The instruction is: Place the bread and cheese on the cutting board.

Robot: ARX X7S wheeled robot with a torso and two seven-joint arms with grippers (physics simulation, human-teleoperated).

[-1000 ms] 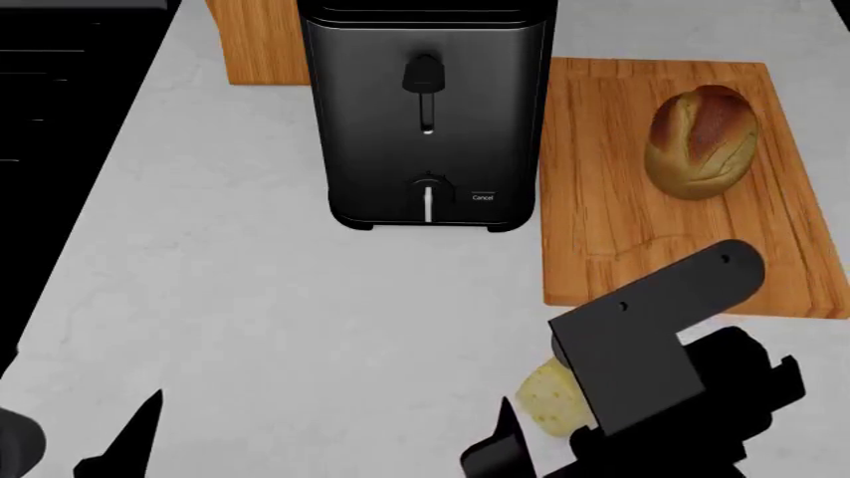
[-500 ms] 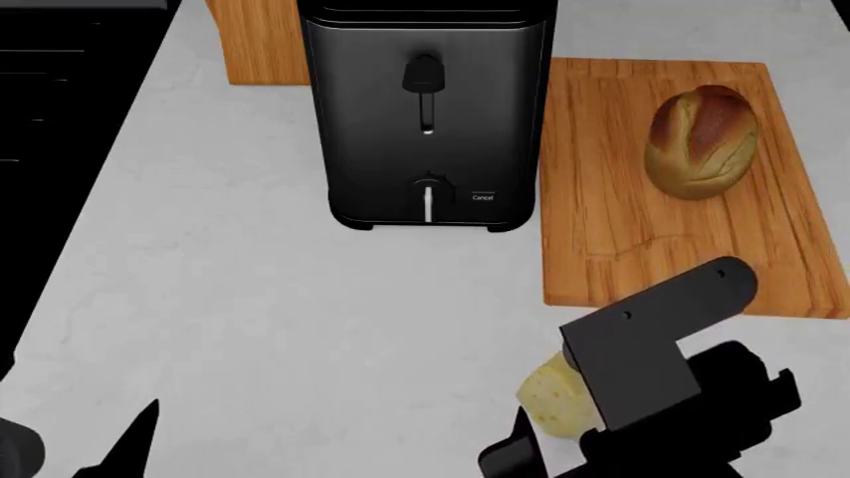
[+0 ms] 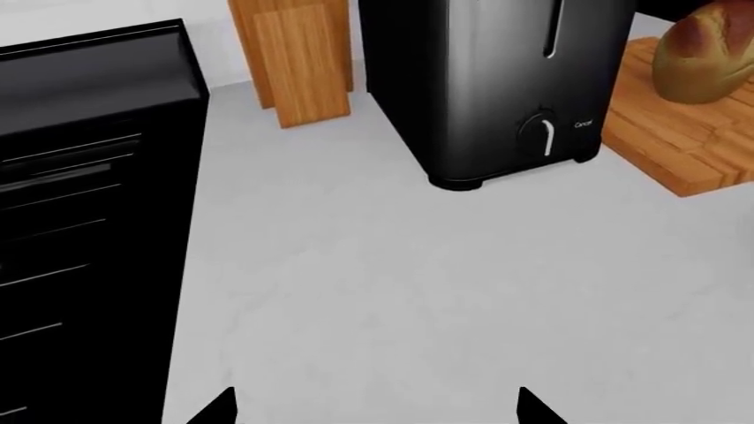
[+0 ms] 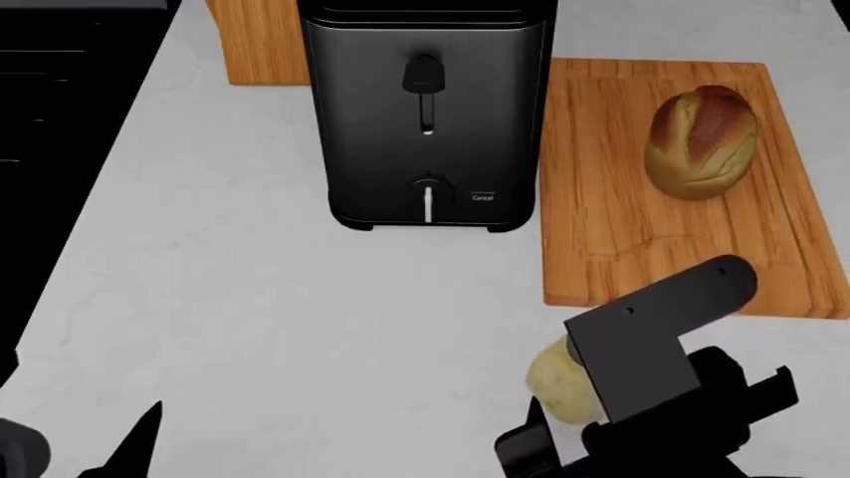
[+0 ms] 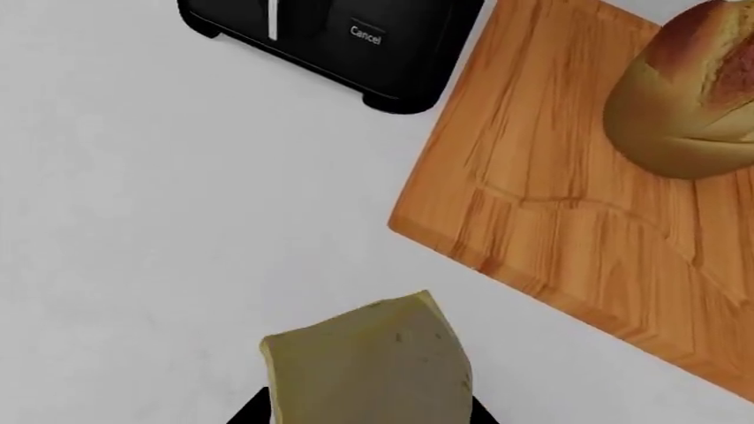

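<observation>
Right gripper (image 4: 564,438) grips the cheese (image 5: 367,369), one pale yellow wedge with a dull greenish rind and tiny holes, its matte face sloping up between the dark fingers. In the head view the wedge sits near the lower right, over the white countertop (image 4: 266,319) just short of the cutting board (image 4: 598,199) and apart from it. One cutting board lies there, a flat orange-brown rectangle with streaky grain and a shallow curved groove. One bread (image 4: 700,140) rests on its far half: an oval, crusty, golden-brown loaf with a reddish top and pale score lines. One toaster (image 4: 422,119) stands just left of the board, a smooth dark metal box with a lever, a dial and a "Cancel" label. One plain wooden block (image 4: 257,40) stands behind it. Left gripper (image 3: 374,408) is spread wide and holds nothing, only two black fingertips (image 3: 218,408) showing over bare counter.
</observation>
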